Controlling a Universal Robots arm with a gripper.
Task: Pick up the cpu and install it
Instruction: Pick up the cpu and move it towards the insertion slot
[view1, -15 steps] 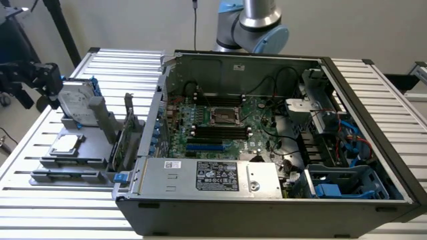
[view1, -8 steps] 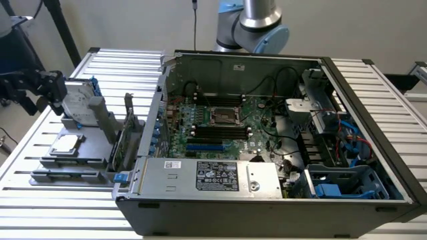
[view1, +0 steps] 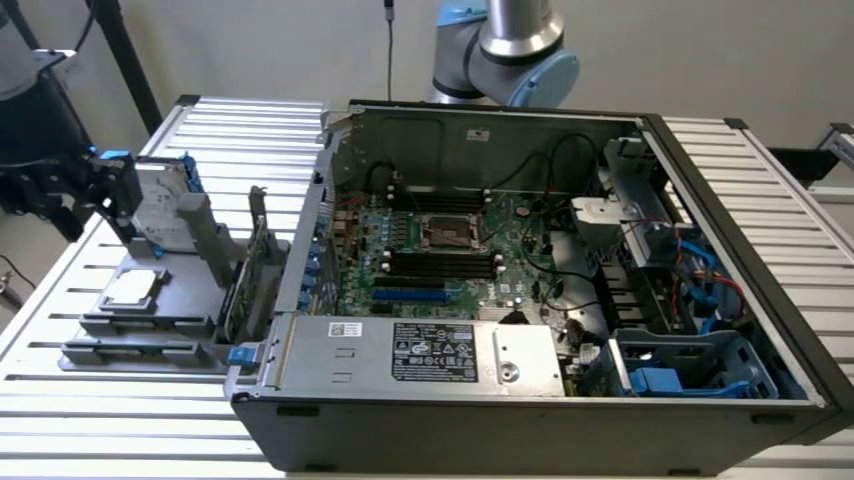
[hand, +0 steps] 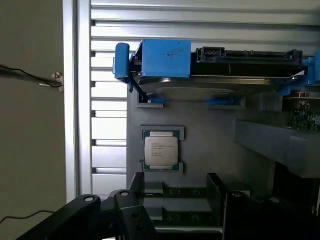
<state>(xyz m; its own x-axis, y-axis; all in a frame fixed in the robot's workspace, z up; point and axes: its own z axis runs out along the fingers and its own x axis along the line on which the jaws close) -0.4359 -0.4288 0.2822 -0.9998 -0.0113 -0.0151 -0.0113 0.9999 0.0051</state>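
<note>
Case (view1: 534, 430): an open computer tower is lying on its side on the slatted counter (view1: 787, 170), with the motherboard (view1: 514, 225) facing up.
Socket (view1: 450, 233): a dark square frame is sitting mid-board, with rows of memory slots on two sides of it.
Power supply (view1: 414, 355): a silver box is occupying the near edge of the case.
Tray (view1: 160, 322): a grey parts holder is resting on the counter at the exterior view's left, just beside the case.
Cpu (view1: 134, 288) (hand: 161, 150): it is lying flat, metal top up, in a square recess of the tray, outside the case.
Hard drive (view1: 158, 200) (hand: 220, 75): it is standing on edge in blue brackets at the far end of the tray, apart from the cpu.
Cards (view1: 247, 270): upright circuit cards are standing in the tray between the cpu and the case wall.
Arm (view1: 514, 45): a joint is showing behind the case. The black wrist end (view1: 47, 185) is hovering at the exterior view's far left, beside the hard drive and higher than the cpu.
Jaws: they are standing wide apart and gripping nothing. In the wrist view the two black fingers (hand: 136, 187) are framing the slotted end of the tray, near the cpu but not touching it.
Writing: the power supply label (view1: 434, 352) and the cpu top are carrying printed lines too small to read.
</note>
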